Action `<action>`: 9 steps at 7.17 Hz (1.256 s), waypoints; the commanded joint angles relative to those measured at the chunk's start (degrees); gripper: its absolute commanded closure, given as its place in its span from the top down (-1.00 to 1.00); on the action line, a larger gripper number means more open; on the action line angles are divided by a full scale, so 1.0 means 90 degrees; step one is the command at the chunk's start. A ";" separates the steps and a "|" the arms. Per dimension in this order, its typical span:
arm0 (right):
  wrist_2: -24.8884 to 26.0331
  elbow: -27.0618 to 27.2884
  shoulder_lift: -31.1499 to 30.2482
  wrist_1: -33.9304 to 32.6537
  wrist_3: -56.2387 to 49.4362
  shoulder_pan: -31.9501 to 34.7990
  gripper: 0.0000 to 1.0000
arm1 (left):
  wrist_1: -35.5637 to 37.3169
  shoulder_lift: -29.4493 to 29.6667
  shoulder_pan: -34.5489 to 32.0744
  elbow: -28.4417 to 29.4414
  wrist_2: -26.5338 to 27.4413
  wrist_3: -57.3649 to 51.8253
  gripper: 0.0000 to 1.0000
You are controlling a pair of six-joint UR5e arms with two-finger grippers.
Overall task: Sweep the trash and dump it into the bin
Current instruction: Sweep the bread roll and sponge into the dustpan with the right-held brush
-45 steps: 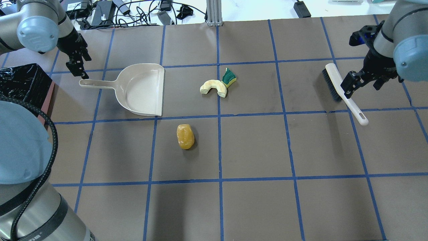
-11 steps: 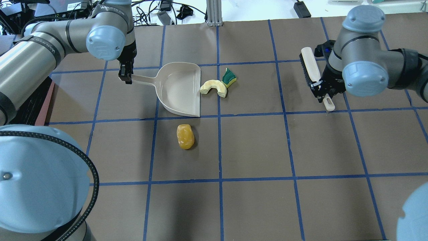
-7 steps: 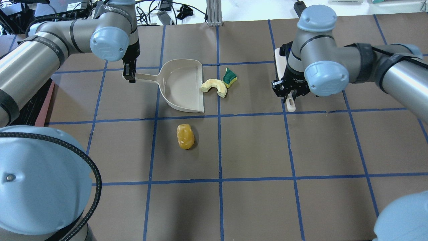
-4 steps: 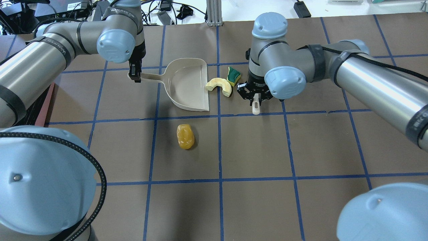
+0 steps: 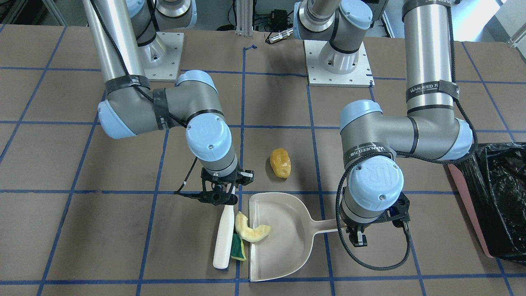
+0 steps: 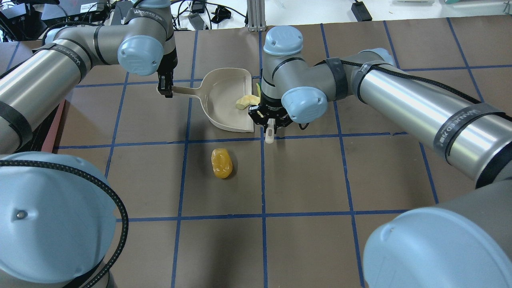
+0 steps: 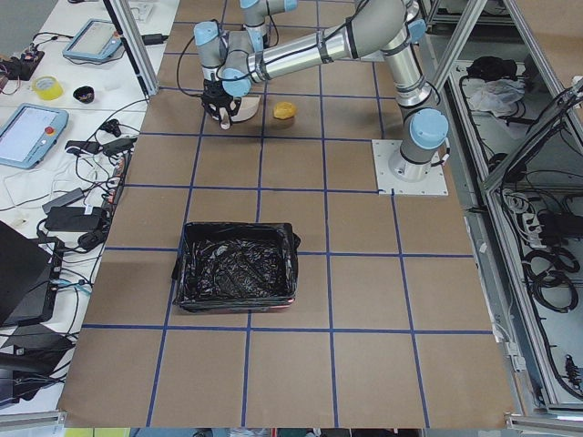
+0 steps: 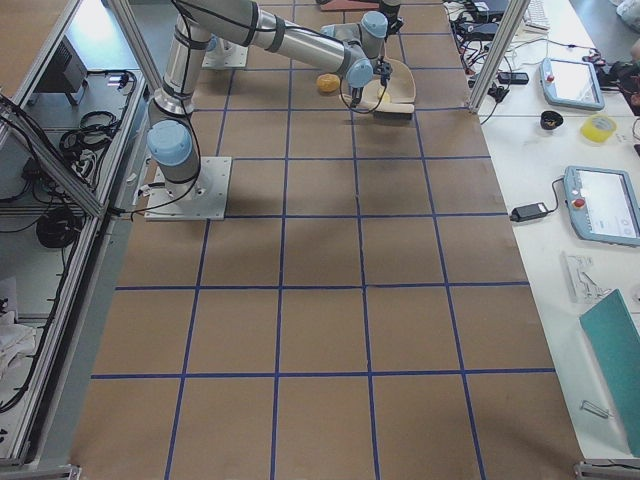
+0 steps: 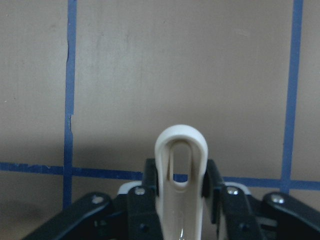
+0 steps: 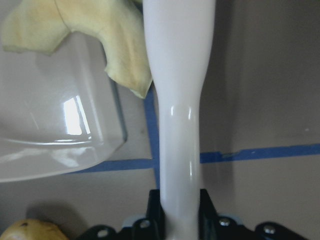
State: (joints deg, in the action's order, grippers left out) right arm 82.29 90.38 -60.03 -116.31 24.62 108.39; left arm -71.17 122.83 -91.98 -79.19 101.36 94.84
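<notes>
My left gripper (image 6: pixel 165 90) is shut on the handle of the beige dustpan (image 6: pixel 222 94), which lies flat on the table; the handle end shows between the jaws in the left wrist view (image 9: pixel 180 165). My right gripper (image 5: pixel 220 192) is shut on the handle of the beige brush (image 5: pixel 224 234), which stands against the dustpan's open lip. The pale crescent slice (image 5: pixel 252 231) lies half inside the dustpan. The green-and-yellow sponge piece (image 5: pixel 237 248) is pinched between brush and lip. The yellow-brown lump (image 5: pixel 280 163) lies apart, on the robot's side of the pan. The bin (image 5: pixel 502 197) stands on my far left.
The table is brown paper with a blue tape grid (image 6: pixel 264 180). Both arm bases (image 5: pixel 337 61) are bolted at the near edge. Cables and power bricks (image 6: pixel 132 12) lie beyond the far edge. The bin also shows in the exterior left view (image 7: pixel 239 267).
My right arm swept the brush leftward, pushing the crescent and the sponge piece against and partly into the dustpan. My left arm shifted the dustpan slightly right. The lump has not moved.
</notes>
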 commanded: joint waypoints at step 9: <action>-0.0169 -0.0306 -0.0867 0.1281 0.0858 0.0633 -1.00 | 0.0681 0.0288 0.0073 -0.0166 -0.1663 -0.0841 -1.00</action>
State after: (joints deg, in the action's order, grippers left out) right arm 80.29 87.66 -65.49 -108.17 32.43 114.14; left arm -65.06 125.48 -91.45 -80.66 86.81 87.59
